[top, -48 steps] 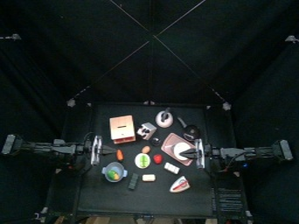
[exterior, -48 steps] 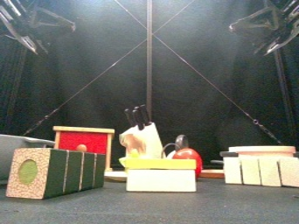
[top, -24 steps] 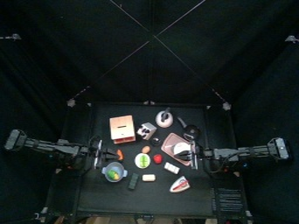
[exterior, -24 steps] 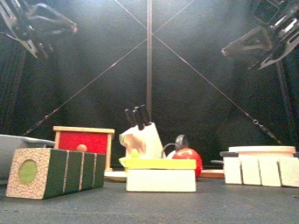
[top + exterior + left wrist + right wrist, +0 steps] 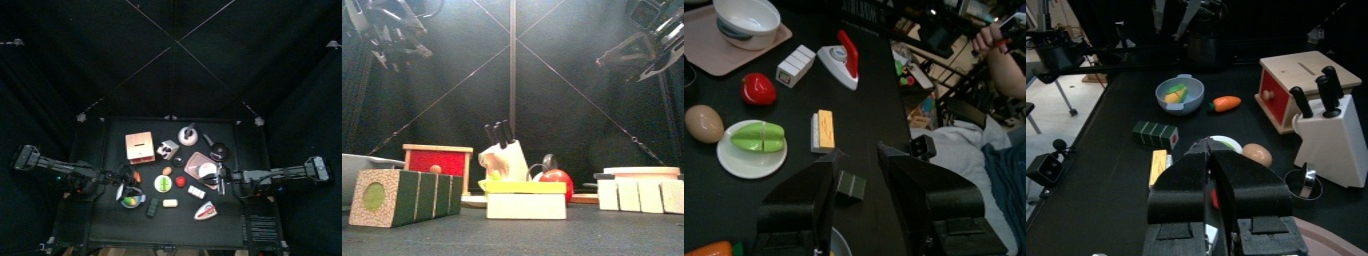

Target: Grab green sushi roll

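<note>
Left claw (image 5: 855, 172) moved forward since earlier frame, jaws now spread wide, empty; green sushi roll (image 5: 850, 186) on tabletop (image 5: 885, 100) between its tips; right claw (image 5: 1213, 178) narrow, idle; step: approach; next: descend, close.

Light falls from above onto the bench (image 5: 100, 225), leaving the black curtains (image 5: 171, 50) dark. In the front view the backdrop glows hazily and the nearest toys look soft (the raised arms are smeared too). Wrist views are darker.
</note>
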